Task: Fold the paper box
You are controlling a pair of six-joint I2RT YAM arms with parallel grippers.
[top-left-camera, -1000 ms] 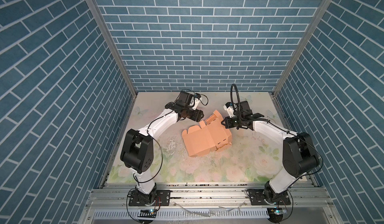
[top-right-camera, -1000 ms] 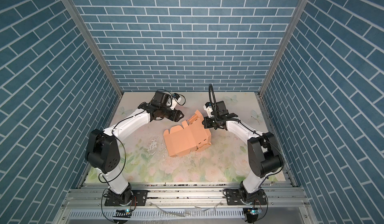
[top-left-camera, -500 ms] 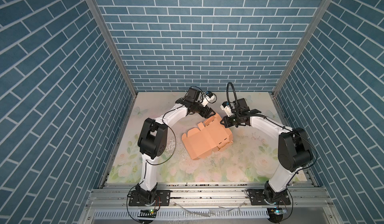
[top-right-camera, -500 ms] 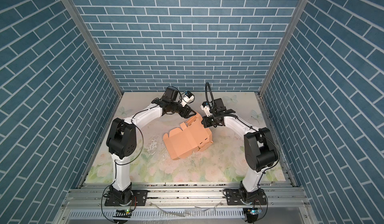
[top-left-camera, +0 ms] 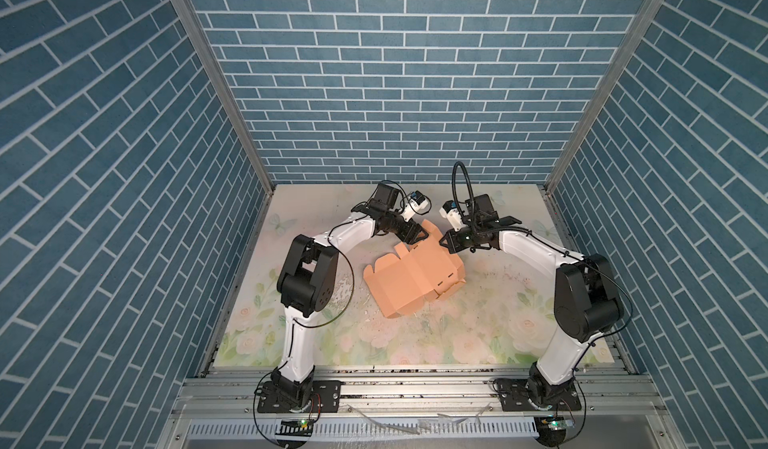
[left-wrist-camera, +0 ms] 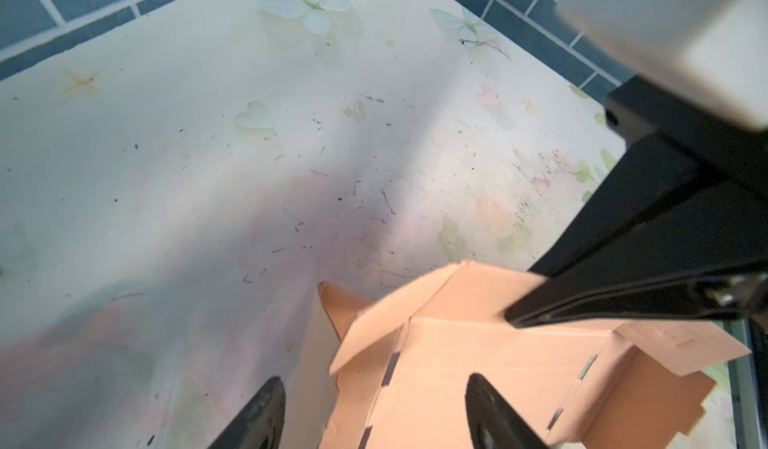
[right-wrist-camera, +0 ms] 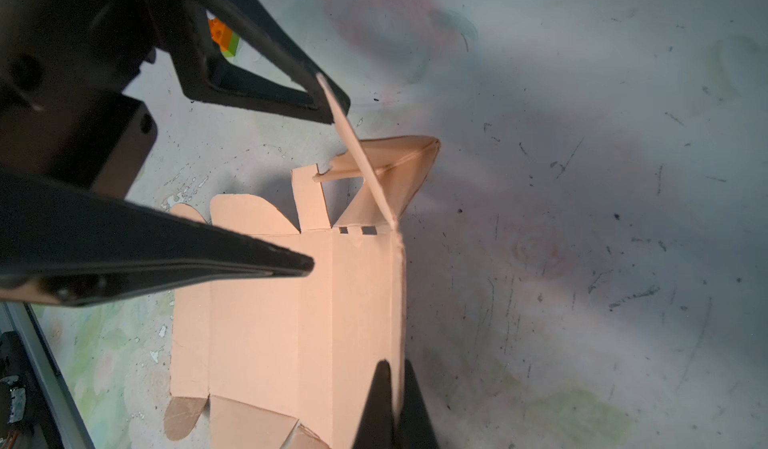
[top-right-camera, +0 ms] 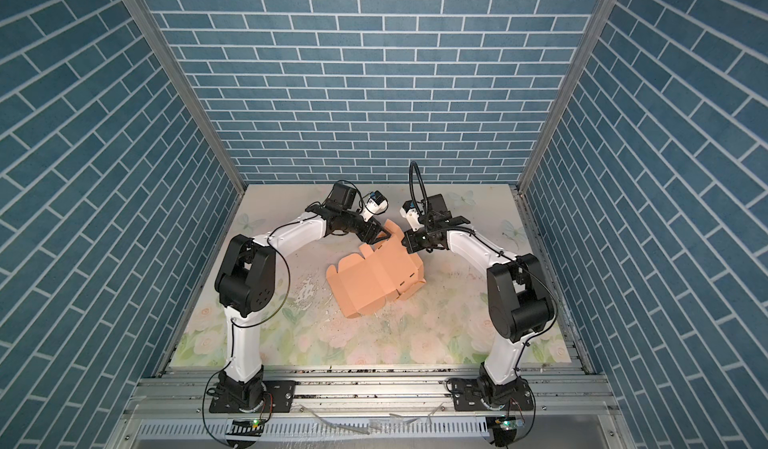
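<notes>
Currently: left hand, jaws wide, straddles the raised end flap of the paper box, which sits mid-bench, nearer the far edge. Right hand is pinched tight on the box's edge.
Risk: a crooked squeeze creases the flap off its score, or tugs the sheet from the right pinch.
Change: the left hand has advanced onto the flap; the box is unmoved.

Robot lab cell: brick-print walls

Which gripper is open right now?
The left gripper: its fingers stand apart astride a raised flap of the paper box, while the right gripper is pinched shut on the box's edge.
</notes>
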